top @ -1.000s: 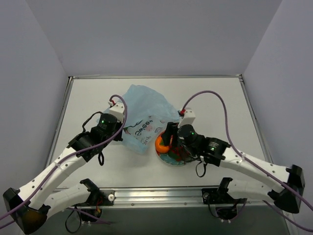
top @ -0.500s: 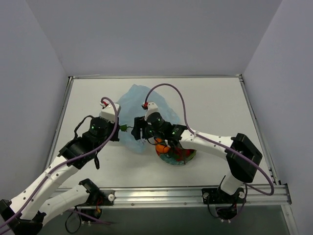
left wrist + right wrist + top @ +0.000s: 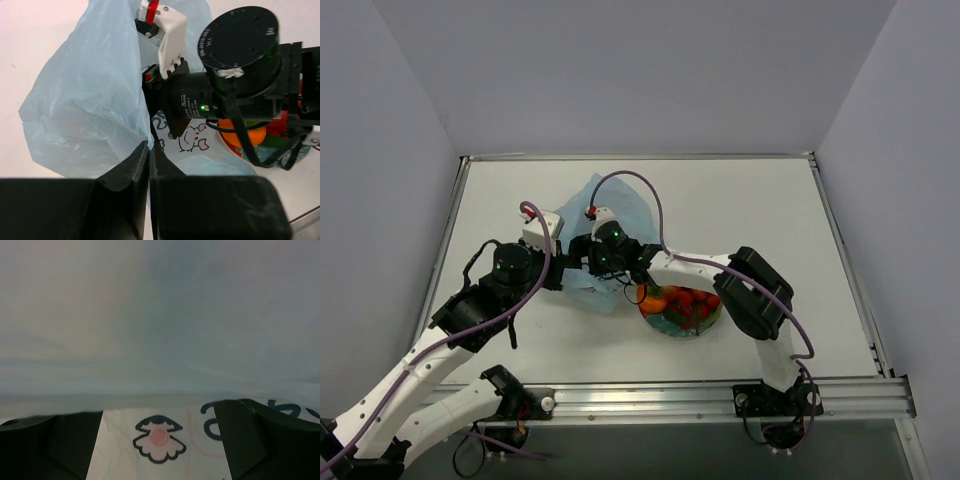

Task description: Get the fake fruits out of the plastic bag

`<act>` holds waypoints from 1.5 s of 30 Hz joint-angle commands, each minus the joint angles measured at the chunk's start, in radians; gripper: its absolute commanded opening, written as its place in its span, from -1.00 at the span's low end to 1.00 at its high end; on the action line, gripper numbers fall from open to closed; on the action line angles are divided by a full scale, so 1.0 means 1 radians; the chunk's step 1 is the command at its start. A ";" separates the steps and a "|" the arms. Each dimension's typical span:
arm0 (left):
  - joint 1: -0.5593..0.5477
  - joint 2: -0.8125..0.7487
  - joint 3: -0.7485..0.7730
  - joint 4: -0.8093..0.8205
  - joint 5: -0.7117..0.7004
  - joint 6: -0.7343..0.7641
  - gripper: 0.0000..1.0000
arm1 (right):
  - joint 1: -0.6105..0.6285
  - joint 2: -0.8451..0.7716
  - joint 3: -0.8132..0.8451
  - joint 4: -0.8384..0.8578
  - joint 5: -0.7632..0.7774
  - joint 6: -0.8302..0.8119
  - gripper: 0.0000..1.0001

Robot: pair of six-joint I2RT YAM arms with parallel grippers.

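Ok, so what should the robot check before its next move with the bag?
1. Left hand holds the plastic bag: ok, shut on its edge.
2. Right hand ready to grab: ok, open with nothing in it.
3. Right hand at the bag: ok, its camera sees almost only bag film.
4. Fruit left inside the bag: cannot tell, none shows.
5. Fruits safely out: ok, the orange and red berries lie on the plate.
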 commanded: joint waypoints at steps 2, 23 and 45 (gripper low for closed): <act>-0.009 -0.003 0.014 0.040 0.035 0.015 -0.95 | -0.004 0.046 0.088 0.055 -0.022 -0.011 0.64; -0.006 0.036 0.014 0.051 0.092 0.004 -0.95 | 0.019 0.273 0.295 0.054 -0.089 -0.019 0.77; -0.006 0.036 0.021 0.003 -0.018 -0.008 -0.95 | 0.043 0.235 0.303 -0.026 -0.064 -0.035 0.05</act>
